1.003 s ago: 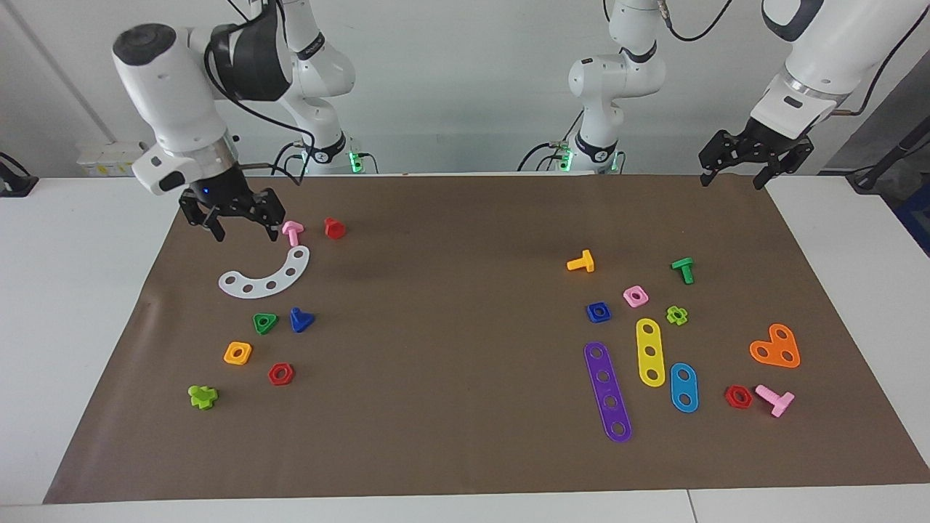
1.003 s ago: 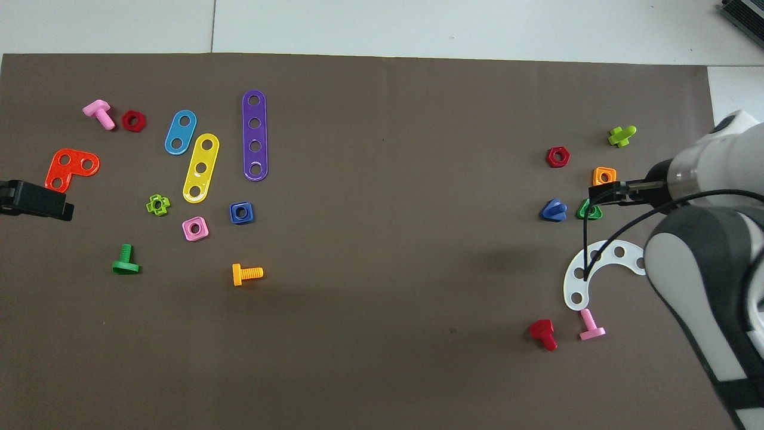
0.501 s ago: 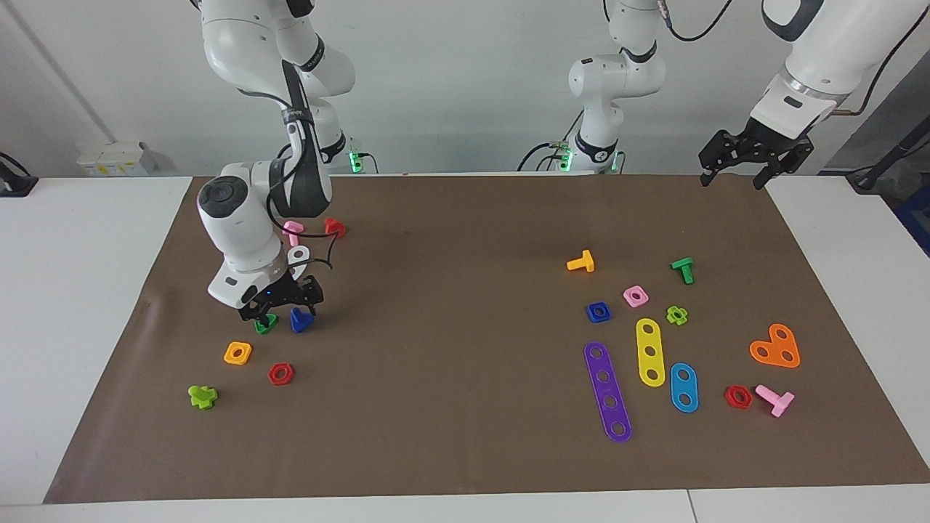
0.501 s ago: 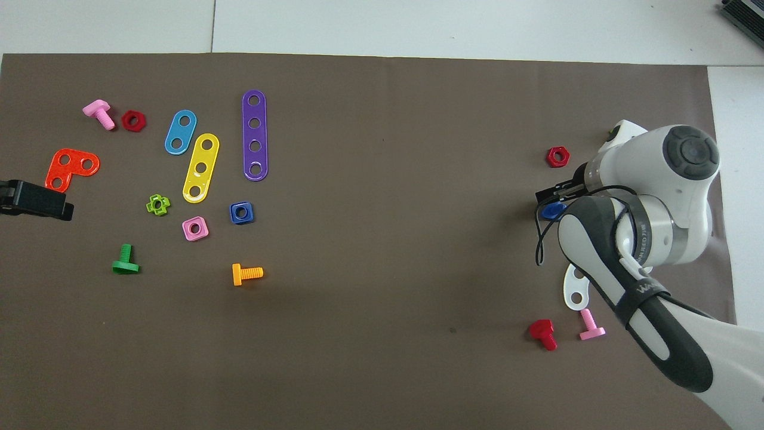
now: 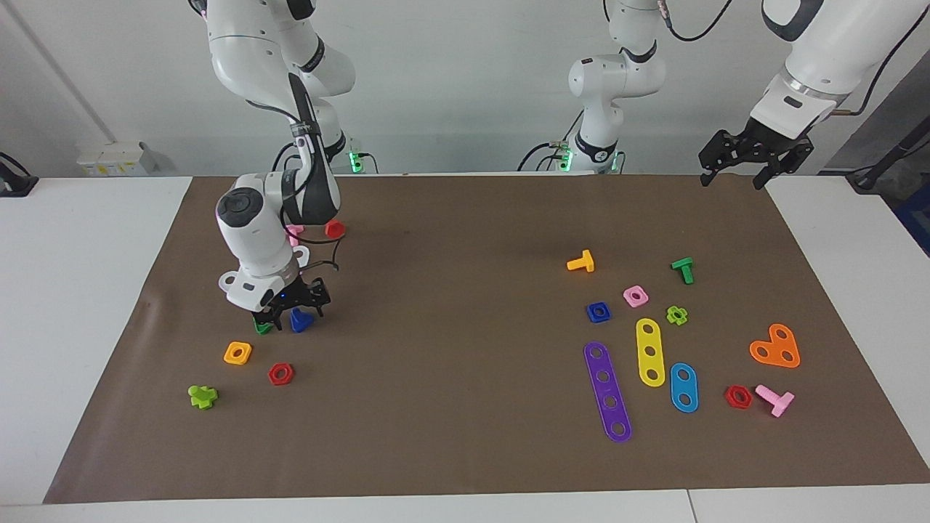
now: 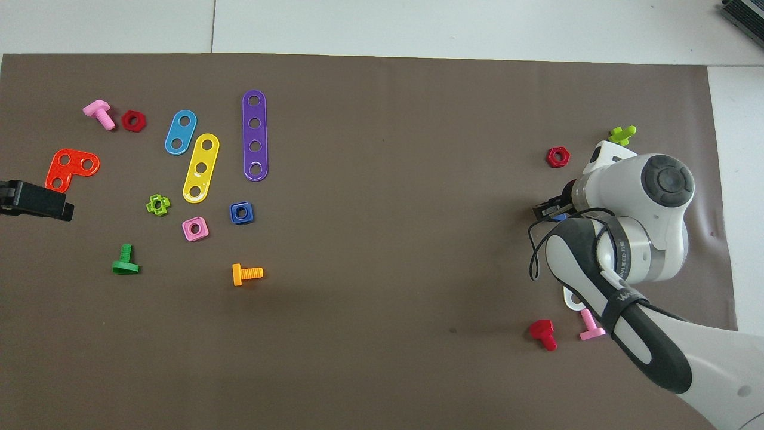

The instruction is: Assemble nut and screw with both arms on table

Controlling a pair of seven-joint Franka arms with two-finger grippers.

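The dark-blue screw (image 5: 300,320) lies on the brown mat (image 5: 465,436) of the table toward the right arm's end. My right gripper (image 5: 298,314) is down at mat level right over it and around it; whether it grips the screw does not show. In the overhead view the right arm's wrist (image 6: 644,209) covers almost all of the screw. The dark-blue square nut (image 5: 599,312) (image 6: 242,213) rests flat toward the left arm's end. My left gripper (image 5: 755,165) hangs open and empty above the mat's corner near its base, waiting.
A green triangular nut (image 5: 261,327) sits tight beside the screw. An orange square nut (image 5: 237,353), a red hex nut (image 5: 280,373) and a lime bolt (image 5: 203,396) lie farther from the robots. Around the blue nut lie a pink nut (image 5: 636,296), an orange bolt (image 5: 581,262) and coloured strips (image 5: 607,392).
The right arm swung from above the white curved strip down to the blue screw and lowered its gripper around it. The left arm has not moved.
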